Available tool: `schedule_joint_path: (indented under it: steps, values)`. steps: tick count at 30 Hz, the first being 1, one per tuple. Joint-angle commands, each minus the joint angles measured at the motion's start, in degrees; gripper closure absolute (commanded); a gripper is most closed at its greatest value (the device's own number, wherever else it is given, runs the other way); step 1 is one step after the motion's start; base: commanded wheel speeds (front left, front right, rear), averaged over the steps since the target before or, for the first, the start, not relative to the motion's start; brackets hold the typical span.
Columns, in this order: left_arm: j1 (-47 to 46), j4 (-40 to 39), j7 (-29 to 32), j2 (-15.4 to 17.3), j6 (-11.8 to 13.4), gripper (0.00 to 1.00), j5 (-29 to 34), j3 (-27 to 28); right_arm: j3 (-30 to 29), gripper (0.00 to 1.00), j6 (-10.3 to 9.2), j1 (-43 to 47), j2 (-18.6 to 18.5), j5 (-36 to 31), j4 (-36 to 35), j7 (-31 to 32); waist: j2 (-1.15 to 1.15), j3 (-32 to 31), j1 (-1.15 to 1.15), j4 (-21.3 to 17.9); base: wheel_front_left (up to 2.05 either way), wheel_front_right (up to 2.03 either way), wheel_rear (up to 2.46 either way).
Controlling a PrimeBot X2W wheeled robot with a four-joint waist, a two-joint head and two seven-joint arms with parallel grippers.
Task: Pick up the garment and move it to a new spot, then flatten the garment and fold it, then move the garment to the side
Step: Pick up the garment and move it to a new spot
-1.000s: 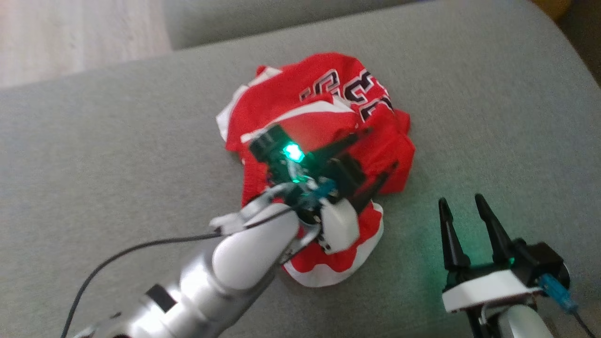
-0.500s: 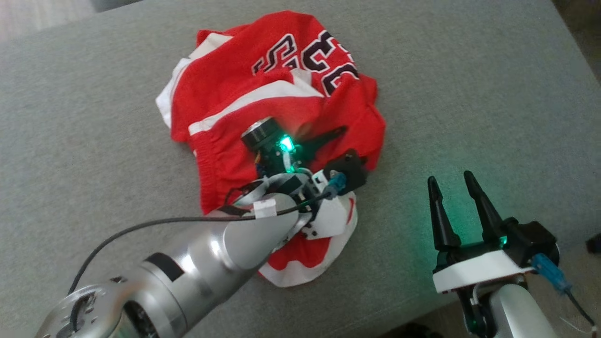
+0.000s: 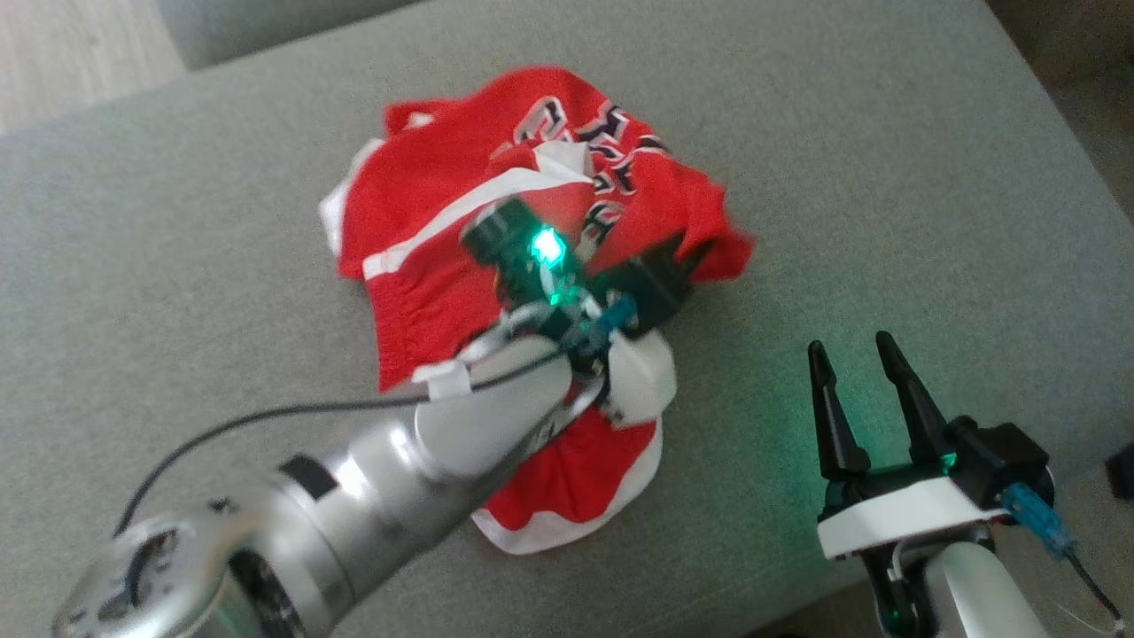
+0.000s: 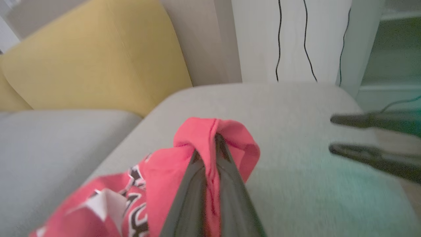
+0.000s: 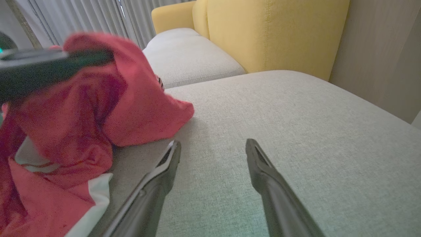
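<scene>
The left claw (image 3: 689,259) has just closed. A second ago its fingers stood spread above the heap; now they are pressed together with a fold of red cloth pinched between them, seen clearly in the left wrist view (image 4: 212,148). The pinched fold at the red basketball jersey's (image 3: 425,292) right edge stands up off the grey sofa cushion (image 3: 886,177), while the rest still lies crumpled there, white trim and dark lettering showing. I judge that the grasp for the first step is made: the pick-up can start, but the move to a new spot, the flattening and the folding are all still to come.

The right claw (image 3: 849,354) is as it was, fingers apart and holding nothing, over bare cushion just to the right of the jersey.

Count: one jersey, two claws, one gripping and one empty, and one yellow sofa back (image 4: 92,59) behind.
</scene>
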Motion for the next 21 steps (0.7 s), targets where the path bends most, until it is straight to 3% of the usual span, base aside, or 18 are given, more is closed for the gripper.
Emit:
schedule_joint_path:
  steps: [1,5,10,14,21]
  values:
    - [-5.5,-2.7,-2.2,-0.1,0.6,1.00,-1.4,2.5,1.1,0.00,0.37,0.3,-0.3,0.2,-1.4,-0.2,0.00,-2.6,0.00,1.1,0.00,0.00,0.00]
    - [-11.6,-3.2,-7.9,-0.1,1.3,1.00,-4.2,4.9,0.9,0.00,0.37,1.6,-0.3,0.0,-1.3,-0.2,0.00,-5.9,0.00,2.4,0.00,0.00,0.00]
    - [-19.8,2.7,-12.1,0.0,1.4,1.00,-4.4,9.3,0.5,0.00,0.37,3.0,-0.3,0.0,-1.4,-0.2,0.00,-8.8,0.00,4.1,0.00,0.00,0.00]
    - [-23.9,6.4,-13.0,1.2,-0.2,1.00,-5.2,13.4,0.4,0.00,0.37,4.1,-0.3,0.1,-1.5,-0.2,0.00,-10.1,0.00,6.1,0.00,0.00,0.00]
    - [-28.0,6.3,-13.2,5.4,-0.1,1.00,-2.7,19.5,-0.2,0.00,0.37,4.9,-0.3,-0.3,-1.7,-0.2,0.00,-11.1,0.00,10.2,0.00,0.00,0.00]
